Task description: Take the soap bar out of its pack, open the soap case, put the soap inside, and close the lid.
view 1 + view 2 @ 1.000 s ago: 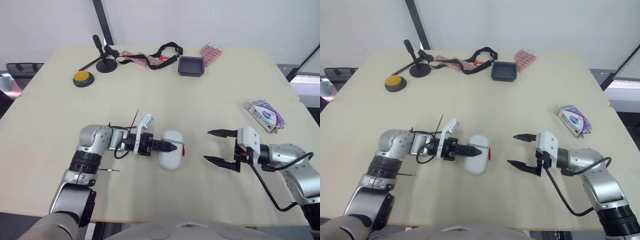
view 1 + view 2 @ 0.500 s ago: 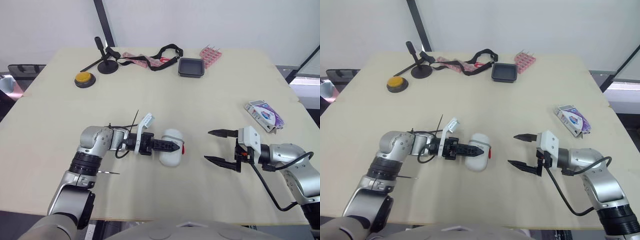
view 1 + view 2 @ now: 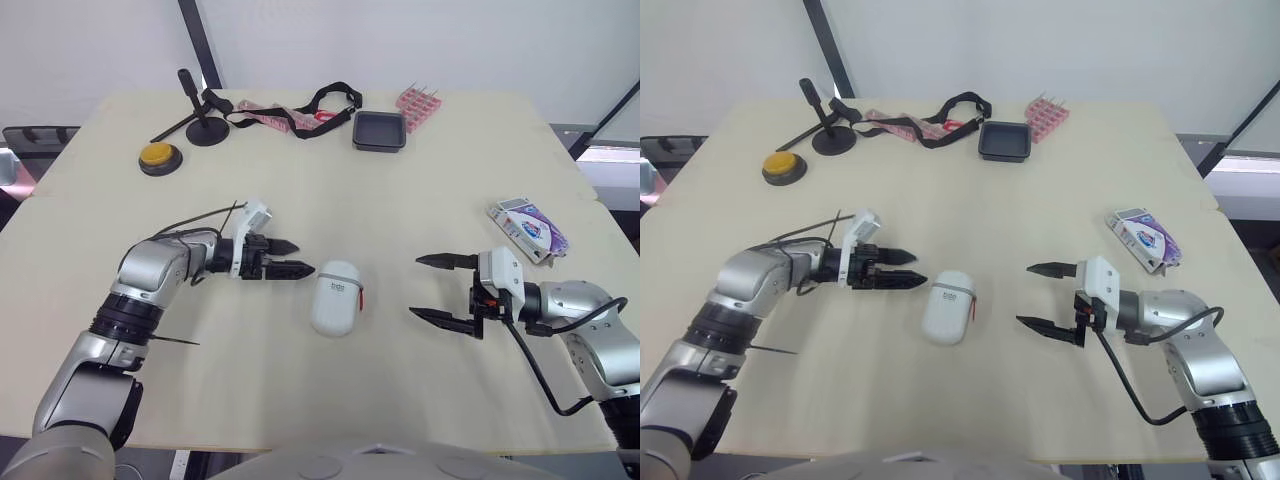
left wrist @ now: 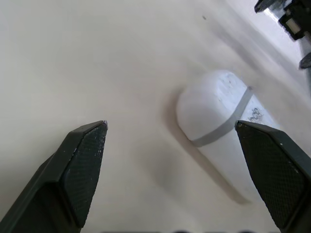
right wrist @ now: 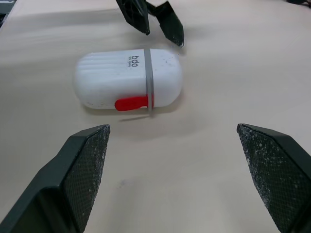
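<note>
A white soap case [image 3: 336, 297] is seen lying flat on the pale table [image 3: 330, 200], between the two grippers and nearer the front edge. Its lid is shut, and a red latch [image 5: 131, 103] is shown on the side facing the right arm. The left gripper [image 3: 298, 258] is held low over the table, just beside the rounded end of the case without touching it. Its two black fingers [image 4: 82, 165] are spread apart and nothing is gripped. The right gripper [image 3: 420, 288] is held well apart from the case on the other side and is pointed toward it. Its fingers are set wide apart and are empty.

The soap pack [image 3: 530, 229], printed in white and purple, is found lying near the table's right edge, beyond the right arm. Along the far edge are placed a black tray [image 3: 380, 131], a black strap [image 3: 318, 103] and a yellow button [image 3: 158, 156].
</note>
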